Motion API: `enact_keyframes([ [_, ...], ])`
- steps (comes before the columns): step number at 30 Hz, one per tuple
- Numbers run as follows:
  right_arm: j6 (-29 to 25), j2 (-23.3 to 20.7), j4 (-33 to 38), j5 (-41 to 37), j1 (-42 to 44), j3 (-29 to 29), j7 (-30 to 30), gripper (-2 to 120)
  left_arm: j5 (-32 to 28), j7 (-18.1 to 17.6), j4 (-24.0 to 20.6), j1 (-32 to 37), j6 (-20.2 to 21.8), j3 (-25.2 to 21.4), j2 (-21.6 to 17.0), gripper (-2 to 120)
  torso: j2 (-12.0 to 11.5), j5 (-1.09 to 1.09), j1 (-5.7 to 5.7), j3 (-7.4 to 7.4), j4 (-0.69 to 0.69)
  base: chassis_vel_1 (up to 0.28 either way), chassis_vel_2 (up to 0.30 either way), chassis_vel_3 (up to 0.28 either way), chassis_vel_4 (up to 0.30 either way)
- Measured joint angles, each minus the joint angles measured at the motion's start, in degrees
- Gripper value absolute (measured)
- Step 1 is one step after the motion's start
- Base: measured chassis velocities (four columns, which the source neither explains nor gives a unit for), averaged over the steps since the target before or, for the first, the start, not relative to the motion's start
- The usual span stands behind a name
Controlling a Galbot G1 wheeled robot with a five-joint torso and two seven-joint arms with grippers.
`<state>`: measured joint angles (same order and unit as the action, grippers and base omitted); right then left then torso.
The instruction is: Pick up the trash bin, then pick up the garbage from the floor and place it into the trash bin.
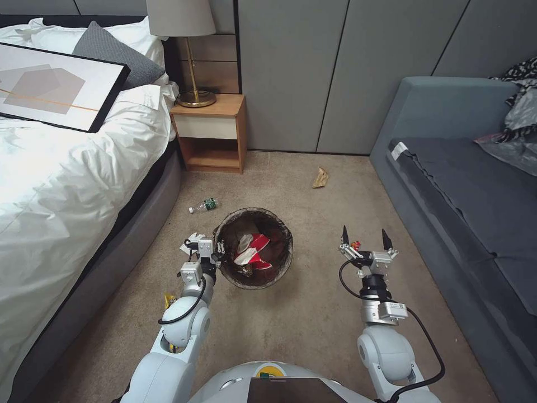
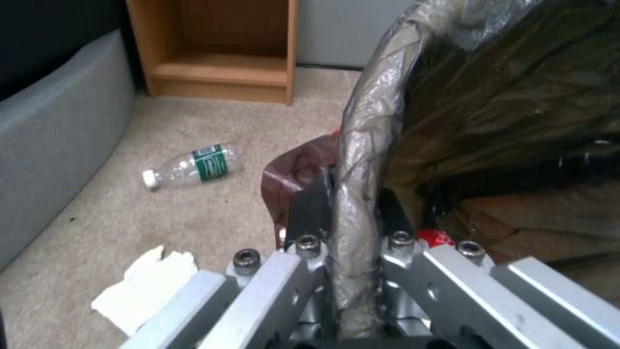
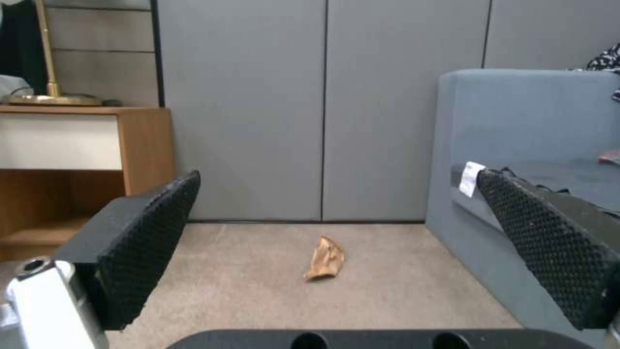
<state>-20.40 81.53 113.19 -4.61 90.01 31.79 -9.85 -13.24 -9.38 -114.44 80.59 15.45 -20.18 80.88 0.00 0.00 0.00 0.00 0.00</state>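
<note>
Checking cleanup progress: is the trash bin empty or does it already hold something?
Not empty. The trash bin, gripped at its rim by the left end effector, holds a red-and-white carton inside its dark liner.

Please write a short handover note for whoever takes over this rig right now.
Left gripper: shut on the rim of the trash bin, holding it by the bag liner.
Right gripper: open and empty, held above the carpet facing the tan paper bag.
Done: the bin is gripped; a red-and-white carton is already inside.
Left on the floor: the clear bottle near the bed, the white tissue beside the left gripper, the tan paper bag near the wall between nightstand and sofa, and a small yellow piece by the left arm.
</note>
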Motion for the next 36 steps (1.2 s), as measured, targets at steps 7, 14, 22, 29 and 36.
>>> enact_keyframes([
  [7, 0.2, 0.0, 0.0, -0.2, -0.3, -0.1, 0.1, 100, 0.0, -0.1, 0.1, 0.0, 0.0, 0.0, 0.0, 2, 0.0, 0.00, 0.00, 0.00, 0.01, -0.068, 0.084, 0.072, -0.066],
  [14, 0.3, 0.0, 0.0, -0.2, -0.4, 0.0, 0.1, 100, 0.0, -0.1, 0.1, -0.1, 0.0, 0.1, 0.0, 2, 0.0, 0.00, 0.00, 0.00, 0.00, -0.047, 0.040, 0.042, -0.048],
  [22, 0.5, 0.0, 0.3, -0.3, -0.5, 0.0, 0.1, 100, 0.0, -0.1, 0.1, -0.1, 0.0, 0.1, 0.0, 2, 0.0, 0.01, 0.00, 0.00, 0.01, -0.084, 0.085, 0.094, -0.088],
  [29, 0.6, -0.1, 0.4, -0.4, -0.7, 0.0, 0.1, 100, -0.1, 0.0, 0.0, -0.1, 0.0, 0.1, -0.2, 2, 0.0, 0.00, 0.00, 0.00, 0.00, -0.110, 0.087, 0.103, -0.105],
  [36, 0.7, -0.2, 0.6, -0.4, -0.9, 0.0, 0.2, 100, -0.1, 0.0, 0.0, -0.3, 0.0, 0.3, -0.3, 2, 0.0, -0.01, 0.00, 0.00, 0.00, -0.121, 0.136, 0.122, -0.132],
])
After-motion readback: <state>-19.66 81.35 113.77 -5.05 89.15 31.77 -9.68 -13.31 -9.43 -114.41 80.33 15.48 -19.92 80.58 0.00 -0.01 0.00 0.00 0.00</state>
